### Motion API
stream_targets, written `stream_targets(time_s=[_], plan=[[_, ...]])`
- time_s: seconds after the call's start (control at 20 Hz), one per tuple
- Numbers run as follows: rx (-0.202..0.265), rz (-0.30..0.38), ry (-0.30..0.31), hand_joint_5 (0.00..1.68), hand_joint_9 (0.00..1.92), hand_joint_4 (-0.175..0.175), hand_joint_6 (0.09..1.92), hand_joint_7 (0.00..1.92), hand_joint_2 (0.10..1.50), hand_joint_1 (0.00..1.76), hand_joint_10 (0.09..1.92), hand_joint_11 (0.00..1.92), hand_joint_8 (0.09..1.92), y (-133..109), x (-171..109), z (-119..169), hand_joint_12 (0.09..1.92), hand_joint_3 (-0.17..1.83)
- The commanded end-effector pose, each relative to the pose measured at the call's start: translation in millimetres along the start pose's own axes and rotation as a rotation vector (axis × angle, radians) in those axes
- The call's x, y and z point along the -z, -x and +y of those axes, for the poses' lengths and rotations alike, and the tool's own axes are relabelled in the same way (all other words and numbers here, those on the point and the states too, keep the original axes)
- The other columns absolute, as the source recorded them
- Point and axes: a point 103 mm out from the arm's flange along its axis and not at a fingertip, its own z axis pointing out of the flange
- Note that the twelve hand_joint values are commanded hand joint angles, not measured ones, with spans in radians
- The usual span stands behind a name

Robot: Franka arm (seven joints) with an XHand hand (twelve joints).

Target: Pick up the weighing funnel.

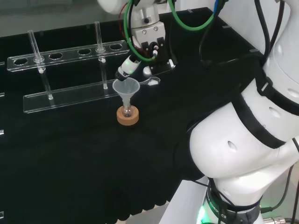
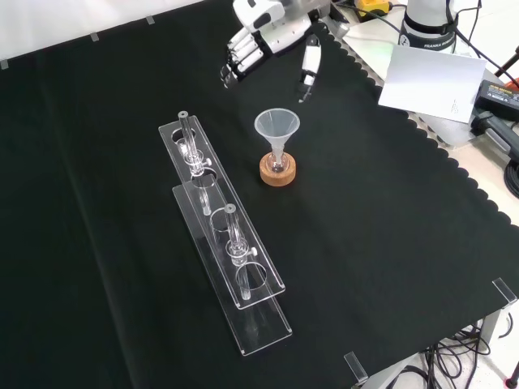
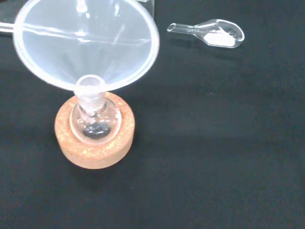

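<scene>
Cloth, black and wide (image 2: 97, 243), covers the bench beneath my fingers (image 2: 235, 61). A long clear plastic tube rack (image 1: 70, 52) stands well beyond my fingertips, off to the left in the head view.

My black and white hand (image 2: 258, 32) hangs above the cloth with fingers relaxed, thumb (image 2: 310, 65) spread apart from them, and nothing held.

The big clear cone-shaped funnel (image 2: 276, 126) stands mouth up just below my fingertips. Its stem sits in a small round glass flask (image 3: 94, 121) on a tan cork ring (image 2: 277, 172).

The small clear scoop-shaped weighing funnel (image 3: 209, 33) lies flat on the cloth beside the big funnel. In the head view it is just under my nearer fingertip and untouched. A little white powder (image 3: 221, 39) sits in its bowl.

I judge this to be the approach, with the grasp not yet begun. Next I must come down with fingers on one side of the scoop and thumb on the other. I should stay clear of the big funnel's rim and keep the bowl level so the powder stays in.
</scene>
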Motion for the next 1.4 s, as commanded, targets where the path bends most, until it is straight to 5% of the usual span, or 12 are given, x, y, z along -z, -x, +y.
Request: stream_targets(time_s=[0.05, 0.45, 0.7, 0.95, 1.4], plan=[[-0.012, 0.037, 0.009, 0.24, 0.24, -0.056, 0.09, 0.01, 0.76, 0.56, 0.74, 0.19, 0.55, 25, 9, 0, 1.49, 0.16], [-0.029, 0.057, 0.05, 0.27, 0.29, -0.054, 0.09, 0.05, 0.76, 0.58, 0.74, 0.21, 0.62, 48, 25, 8, 1.46, 0.17], [-0.037, 0.06, 0.07, 0.35, 0.43, -0.051, 0.09, 0.19, 0.75, 0.82, 0.67, 0.28, 0.67, 67, 33, 19, 1.39, 0.24], [-0.05, 0.061, 0.052, 0.41, 0.51, -0.047, 0.09, 0.27, 0.66, 0.9, 0.61, 0.32, 0.67, 85, 38, 48, 1.36, 0.45], [-0.036, 0.104, 0.01, 0.43, 0.53, -0.043, 0.09, 0.29, 0.61, 0.91, 0.6, 0.34, 0.68, 109, 9, 106, 1.35, 0.52]])
